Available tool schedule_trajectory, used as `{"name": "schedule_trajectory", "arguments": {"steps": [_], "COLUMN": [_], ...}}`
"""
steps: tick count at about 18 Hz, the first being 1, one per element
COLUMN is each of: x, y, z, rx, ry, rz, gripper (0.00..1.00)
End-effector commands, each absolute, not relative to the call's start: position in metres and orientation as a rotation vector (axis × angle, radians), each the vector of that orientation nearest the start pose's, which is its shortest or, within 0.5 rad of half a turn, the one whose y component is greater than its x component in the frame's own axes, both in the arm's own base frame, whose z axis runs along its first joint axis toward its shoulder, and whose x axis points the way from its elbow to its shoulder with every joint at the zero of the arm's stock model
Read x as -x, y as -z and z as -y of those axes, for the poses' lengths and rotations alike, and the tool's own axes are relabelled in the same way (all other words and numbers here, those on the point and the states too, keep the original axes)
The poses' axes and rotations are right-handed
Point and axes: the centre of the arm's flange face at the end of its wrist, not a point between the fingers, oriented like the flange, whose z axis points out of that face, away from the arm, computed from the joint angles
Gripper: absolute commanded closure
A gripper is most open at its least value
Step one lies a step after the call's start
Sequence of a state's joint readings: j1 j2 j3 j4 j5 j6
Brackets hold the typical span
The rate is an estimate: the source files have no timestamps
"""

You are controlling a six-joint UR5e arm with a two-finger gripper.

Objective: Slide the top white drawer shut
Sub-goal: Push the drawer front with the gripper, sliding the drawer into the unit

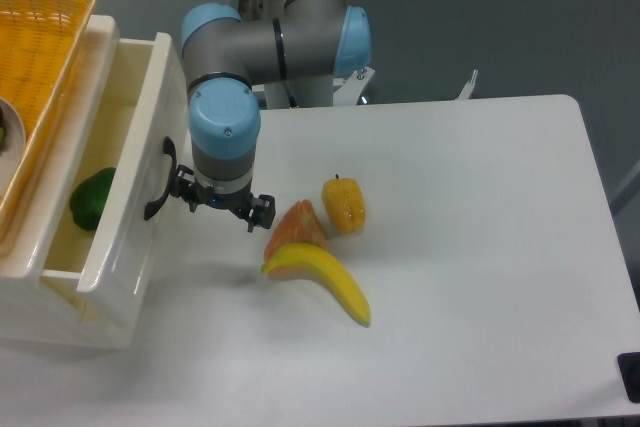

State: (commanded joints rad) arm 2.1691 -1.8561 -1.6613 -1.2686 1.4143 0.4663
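Observation:
The top white drawer [135,162] stands pulled out toward the right, its box open from above. A green round object [93,198] lies inside it. Its panelled front faces right and carries a black curved handle [158,184]. My gripper [222,205] points down just right of the handle, close to the drawer front; I cannot tell whether it touches. The black fingers show below the blue wrist. They stick out on both sides, so the gripper is open.
An orange woven basket [40,42] sits on top of the white cabinet [60,322] at the left. On the white table [480,247], just right of the gripper, lie a yellow pepper [344,204], an orange fruit piece [297,224] and a banana [322,279].

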Motion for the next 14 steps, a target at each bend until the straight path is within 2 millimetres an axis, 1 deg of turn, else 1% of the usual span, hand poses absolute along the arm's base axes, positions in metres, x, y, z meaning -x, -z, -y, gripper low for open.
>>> {"name": "schedule_trajectory", "arguments": {"steps": [1, 6, 7, 11, 13, 14], "x": [0.198, 0.193, 0.188, 0.185, 0.178, 0.178], "y": [-0.321, -0.321, -0.321, -0.319, -0.32, -0.319], "z": [-0.562, -0.563, -0.565, -0.566, -0.568, -0.569], "rx": [3.11, 3.112, 3.114, 3.118, 3.119, 3.12], "ry": [0.265, 0.265, 0.263, 0.264, 0.263, 0.264], "rz": [0.202, 0.19, 0.176, 0.169, 0.15, 0.15], "gripper": [0.0, 0.0, 0.0, 0.0, 0.0, 0.0]}}
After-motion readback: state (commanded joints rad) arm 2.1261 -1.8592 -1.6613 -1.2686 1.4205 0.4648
